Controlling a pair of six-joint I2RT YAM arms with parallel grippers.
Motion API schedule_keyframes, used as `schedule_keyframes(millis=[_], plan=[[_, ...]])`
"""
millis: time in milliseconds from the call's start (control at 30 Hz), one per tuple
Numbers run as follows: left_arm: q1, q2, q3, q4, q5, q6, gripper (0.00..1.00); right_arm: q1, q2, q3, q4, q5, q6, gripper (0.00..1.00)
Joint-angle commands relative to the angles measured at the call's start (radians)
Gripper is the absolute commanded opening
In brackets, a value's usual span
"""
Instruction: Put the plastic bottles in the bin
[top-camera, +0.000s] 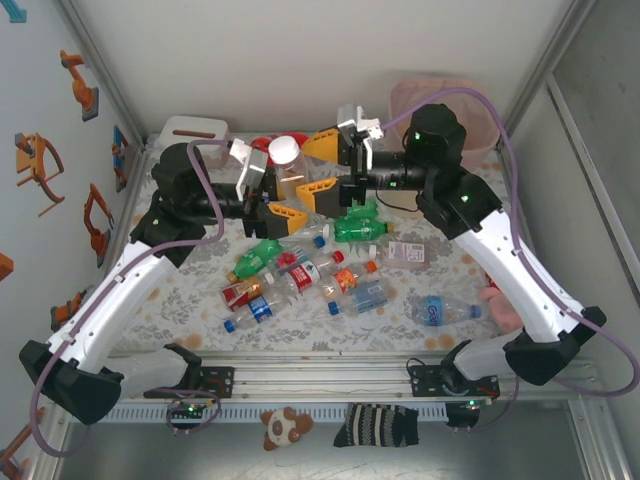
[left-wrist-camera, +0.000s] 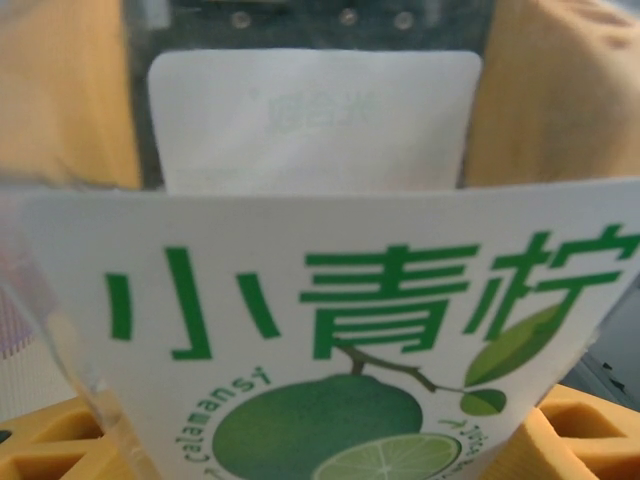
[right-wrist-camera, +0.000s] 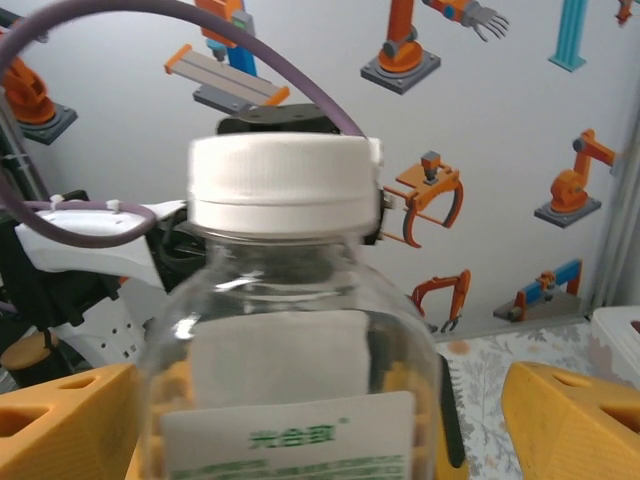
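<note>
A clear plastic bottle (top-camera: 287, 168) with a white cap and a lime label stands upright in the air between both arms. My left gripper (top-camera: 272, 200) is shut on its lower body, and the label (left-wrist-camera: 330, 330) spans the gap between the yellow fingers (left-wrist-camera: 585, 430). My right gripper (top-camera: 320, 170) is open, its fingers (right-wrist-camera: 575, 420) standing to either side of the bottle (right-wrist-camera: 290, 330) with a gap on the right. Several more bottles (top-camera: 300, 272) lie on the floral table below. The bin (top-camera: 415, 92), with its pink liner, is at the back right behind my right arm.
A white tissue box (top-camera: 190, 128) sits at the back left, with a red toy (top-camera: 262, 144) beside it. One bottle (top-camera: 437, 310) lies apart at the right, near a pink object (top-camera: 500, 305). A plush toy (top-camera: 285, 426) and a striped sock (top-camera: 380, 426) lie below the rail.
</note>
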Motion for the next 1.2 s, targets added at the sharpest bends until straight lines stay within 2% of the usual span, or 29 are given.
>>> schedule_keyframes(millis=[0, 167, 400, 567, 700, 967, 1167], plan=[[-0.004, -0.019, 0.048, -0.009, 0.024, 0.042, 0.56, 0.009, 0.008, 0.003, -0.026, 0.001, -0.006, 0.91], [-0.005, -0.005, 0.072, -0.043, 0.021, 0.058, 0.57, 0.010, 0.011, 0.000, -0.059, -0.090, -0.040, 0.87], [-0.005, 0.022, 0.097, -0.060, 0.021, 0.054, 0.58, 0.011, 0.004, 0.006, -0.071, -0.079, -0.052, 0.79], [-0.005, 0.011, 0.092, -0.076, -0.003, 0.064, 0.65, 0.010, -0.005, 0.017, -0.073, -0.047, -0.060, 0.75], [0.000, -0.021, 0.083, -0.133, -0.073, 0.106, 0.77, 0.007, -0.019, 0.026, -0.081, 0.015, -0.071, 0.72], [0.045, -0.111, -0.005, -0.174, -0.238, 0.117, 0.85, -0.045, -0.034, 0.047, -0.080, 0.106, -0.070, 0.67], [0.094, -0.157, -0.050, -0.250, -0.410, 0.118, 0.85, -0.163, -0.018, 0.090, -0.104, 0.276, -0.035, 0.66]])
